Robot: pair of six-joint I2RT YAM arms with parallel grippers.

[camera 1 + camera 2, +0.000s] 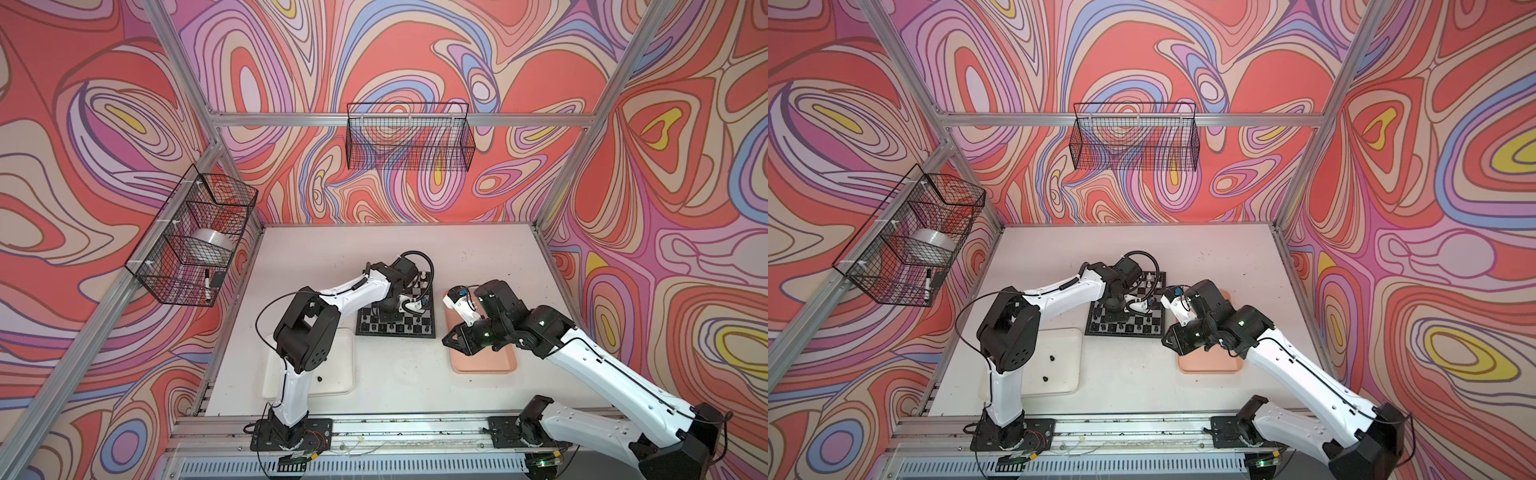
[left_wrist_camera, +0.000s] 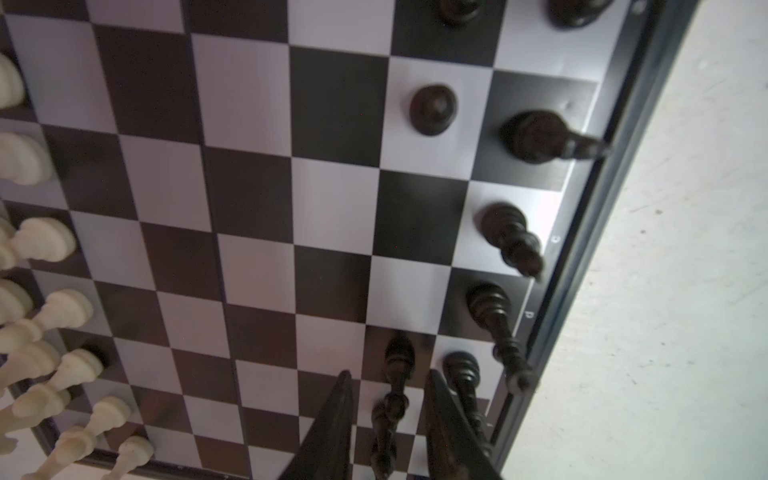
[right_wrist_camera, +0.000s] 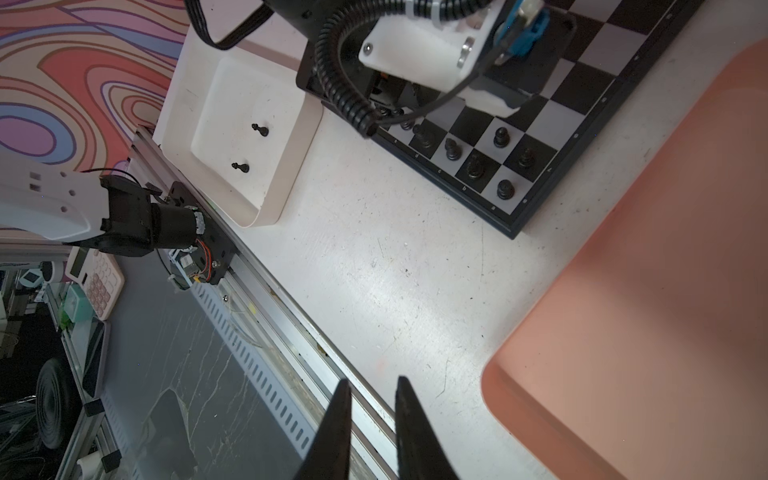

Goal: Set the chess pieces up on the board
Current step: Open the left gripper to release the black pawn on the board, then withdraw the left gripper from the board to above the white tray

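The board (image 1: 395,333) lies mid-table, also seen in the left wrist view (image 2: 249,166). Black chess pieces (image 2: 511,237) stand along one edge and cream ones (image 2: 54,307) along the opposite edge. My left gripper (image 2: 388,373) hangs low over the black side, open. A black piece (image 2: 399,357) stands between its fingers with a gap on each side. Two more black pieces (image 3: 261,129) lie in the white tray (image 3: 291,166). My right gripper (image 3: 373,380) hovers over the pink tray's (image 1: 482,361) left edge, slightly open, with nothing in it.
The white tray (image 1: 340,374) sits left of the board, partly under the left arm. A wire basket (image 1: 195,237) hangs on the left wall and another (image 1: 409,137) on the back wall. An aluminium rail (image 1: 395,432) runs along the table front.
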